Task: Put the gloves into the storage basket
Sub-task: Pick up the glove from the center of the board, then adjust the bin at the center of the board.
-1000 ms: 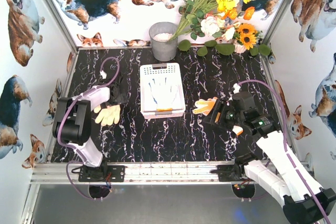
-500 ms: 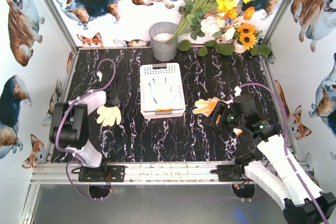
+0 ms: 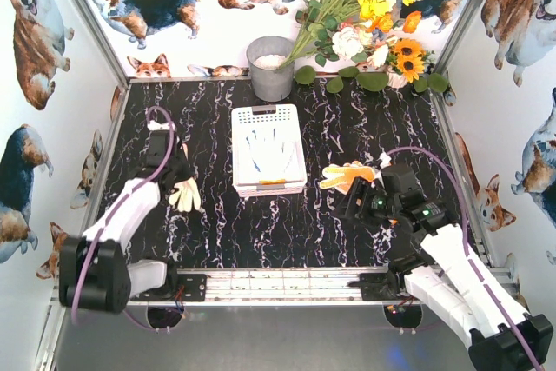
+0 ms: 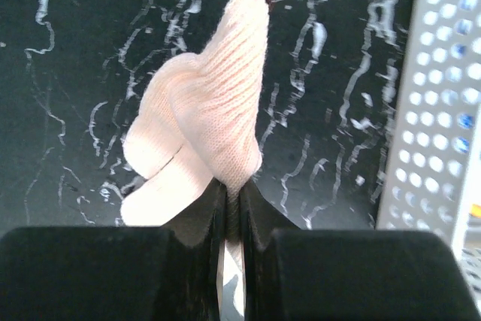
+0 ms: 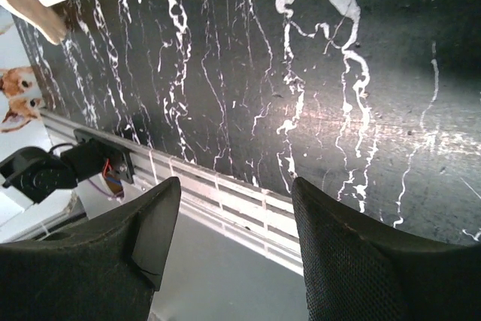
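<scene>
Where the left claw (image 4: 233, 197) pinches, knit glove (image 4: 214, 103) bunches.

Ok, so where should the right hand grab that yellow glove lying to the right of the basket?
Pinch the yellow glove across its palm, coming straight down from above. It lies flat and limp on the table, so there is probably no raised edge to catch from the side. The right hand stands open.

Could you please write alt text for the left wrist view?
The left pincer is shut on a cream knitted glove with a red-trimmed cuff, seen against the black white-veined tabletop. A white perforated plastic basket wall lines the right edge.
</scene>
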`<state>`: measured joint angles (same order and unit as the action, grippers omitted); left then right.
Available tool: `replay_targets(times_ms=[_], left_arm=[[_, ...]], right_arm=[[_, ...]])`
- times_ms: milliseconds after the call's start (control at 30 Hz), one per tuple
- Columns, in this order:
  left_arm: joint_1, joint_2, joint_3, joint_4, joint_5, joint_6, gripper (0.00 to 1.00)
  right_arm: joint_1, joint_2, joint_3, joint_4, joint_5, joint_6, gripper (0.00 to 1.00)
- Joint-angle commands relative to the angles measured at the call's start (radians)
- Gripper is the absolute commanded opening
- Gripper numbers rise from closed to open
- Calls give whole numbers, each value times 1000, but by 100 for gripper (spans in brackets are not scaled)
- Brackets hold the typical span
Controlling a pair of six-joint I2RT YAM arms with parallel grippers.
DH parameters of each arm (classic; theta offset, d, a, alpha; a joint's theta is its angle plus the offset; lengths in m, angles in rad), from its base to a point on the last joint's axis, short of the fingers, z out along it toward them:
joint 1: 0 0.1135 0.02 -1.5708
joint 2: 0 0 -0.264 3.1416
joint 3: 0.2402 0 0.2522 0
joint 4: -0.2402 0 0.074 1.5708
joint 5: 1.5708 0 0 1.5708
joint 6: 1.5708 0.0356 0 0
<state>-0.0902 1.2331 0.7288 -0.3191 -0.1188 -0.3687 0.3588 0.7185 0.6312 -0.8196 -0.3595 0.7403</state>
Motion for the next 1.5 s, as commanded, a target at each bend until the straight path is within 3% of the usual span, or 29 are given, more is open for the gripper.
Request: replay_targets(times_ms=[0, 67, 233, 400, 800, 1100, 1467], left_arm=[[1, -106, -57, 47, 167, 21, 0], [-17, -135, -80, 77, 253, 18, 0], [-102, -191, -78, 39, 304, 28, 0], [-178, -240, -90, -7, 273, 23, 0], [-403, -290, -106, 27, 254, -113, 0], [-453, -330, -57, -50, 247, -121, 0], [-482, -270, 4, -72, 492, -73, 0]], right_arm=[[4, -8, -53, 129, -126, 38, 63], [17, 1, -89, 193, -163, 78, 62], [103, 49, -121, 292, -105, 132, 61], [170, 167, -131, 444, -41, 177, 57], [175, 487, -56, 722, -7, 174, 48], [178, 671, 2, 885, -6, 172, 41], [175, 867, 156, 972, 45, 71, 39]])
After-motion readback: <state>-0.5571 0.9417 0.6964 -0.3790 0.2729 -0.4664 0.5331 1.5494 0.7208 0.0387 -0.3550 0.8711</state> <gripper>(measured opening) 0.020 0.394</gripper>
